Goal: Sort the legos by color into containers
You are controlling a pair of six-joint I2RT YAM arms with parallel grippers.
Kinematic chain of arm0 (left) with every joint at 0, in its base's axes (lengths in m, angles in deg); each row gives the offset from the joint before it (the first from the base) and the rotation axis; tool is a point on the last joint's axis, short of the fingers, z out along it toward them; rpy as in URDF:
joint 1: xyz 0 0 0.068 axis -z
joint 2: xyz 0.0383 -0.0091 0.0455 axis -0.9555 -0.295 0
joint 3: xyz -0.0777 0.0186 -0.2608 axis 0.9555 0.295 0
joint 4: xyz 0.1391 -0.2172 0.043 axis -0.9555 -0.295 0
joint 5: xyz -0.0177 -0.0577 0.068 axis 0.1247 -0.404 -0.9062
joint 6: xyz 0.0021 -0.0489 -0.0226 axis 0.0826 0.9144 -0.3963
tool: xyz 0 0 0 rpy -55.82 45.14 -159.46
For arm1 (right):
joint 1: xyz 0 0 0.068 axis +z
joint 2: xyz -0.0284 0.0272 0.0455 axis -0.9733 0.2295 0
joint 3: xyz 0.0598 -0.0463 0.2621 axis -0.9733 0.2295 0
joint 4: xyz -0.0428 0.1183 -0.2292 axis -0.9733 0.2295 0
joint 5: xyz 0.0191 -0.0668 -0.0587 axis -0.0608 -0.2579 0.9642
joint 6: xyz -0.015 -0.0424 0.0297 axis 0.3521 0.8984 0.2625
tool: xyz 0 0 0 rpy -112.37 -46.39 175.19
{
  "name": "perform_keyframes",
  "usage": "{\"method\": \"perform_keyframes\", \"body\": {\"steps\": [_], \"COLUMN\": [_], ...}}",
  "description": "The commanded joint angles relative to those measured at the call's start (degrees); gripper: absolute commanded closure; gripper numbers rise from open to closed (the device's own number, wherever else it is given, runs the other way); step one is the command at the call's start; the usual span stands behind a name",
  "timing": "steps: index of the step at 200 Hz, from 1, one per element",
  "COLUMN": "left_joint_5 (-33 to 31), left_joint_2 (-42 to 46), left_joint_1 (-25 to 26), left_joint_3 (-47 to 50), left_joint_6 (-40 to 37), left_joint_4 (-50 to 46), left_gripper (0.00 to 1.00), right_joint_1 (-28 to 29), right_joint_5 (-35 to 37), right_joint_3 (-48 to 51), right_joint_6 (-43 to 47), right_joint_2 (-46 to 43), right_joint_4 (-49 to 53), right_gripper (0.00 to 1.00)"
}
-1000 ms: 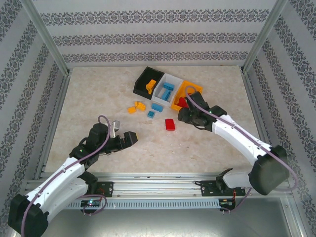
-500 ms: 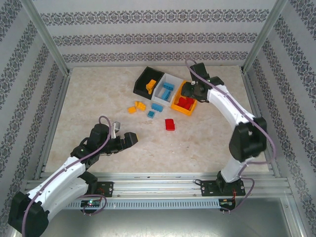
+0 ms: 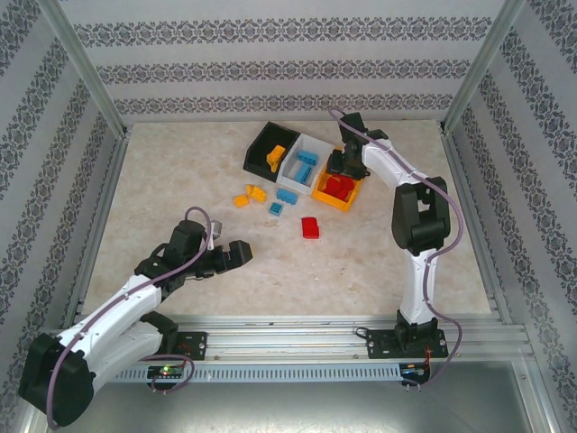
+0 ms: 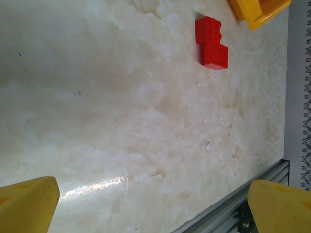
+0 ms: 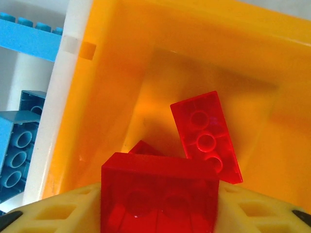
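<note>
Sorting looks a bit past halfway to me, but it's not finished. The black bin [image 3: 260, 149] has one orange lego [image 3: 275, 159] in it. The white bin [image 3: 317, 142] next to it has a few blue legos [image 3: 306, 163], and the orange-yellow bin [image 5: 112, 63] has at least two red legos [image 5: 206, 138] lying inside. The right hand [image 3: 341, 164] hangs directly over that orange-yellow bin, its fingers [image 5: 53, 213] clamped on a held red lego [image 5: 158, 194]. That brick sits squarely between them and just above the ones below, so my guess is it's about to be dropped and hasn't been let go yet. Left out on the tabletop [image 3: 180, 180] are two loose orange legos [image 3: 241, 200], two loose blue legos [image 3: 287, 196] and two stray red legos [image 4: 211, 42], so six more trips by my count. The left hand [image 3: 238, 253] hovers low over bare tabletop with its fingers spread wide and nothing between them. The stray red legos lie out ahead of it, a bit toward its right finger and well apart from it, just short of the orange-yellow bin's corner. From overhead, the loose orange and blue ones seem to lie ahead of that hand too, off toward its left side. Red looks like the easiest next pick for it, though that's just my read.
</note>
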Motion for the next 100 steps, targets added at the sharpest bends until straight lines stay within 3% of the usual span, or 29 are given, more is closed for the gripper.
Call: {"method": "perform_keyframes", "body": {"steps": [1,51,100], "left_joint_5": [-1.06,-0.57,-2.11], "left_joint_2": [-0.96,-1.26,0.57], "left_joint_1": [-0.58,-0.54,-0.52], "left_joint_3": [-1.78,-1.59,-2.43], "left_joint_6": [-2.98,-2.22,-3.03], "left_joint_4": [-2.04,-1.23,-4.28], "left_gripper": [0.00,0.00,0.00], "right_joint_1": [-0.38,-0.34,4.25], "right_joint_5": [-0.90,-1.32,0.50], "right_joint_3": [-2.27,-1.43,7.81], "right_joint_6": [0.90,0.92,2.34], "right_joint_2": [0.84,-2.14,-17.34], "right_joint_4": [0.99,1.16,-0.08], "right_gripper": [0.43,0.36,0.34]}}
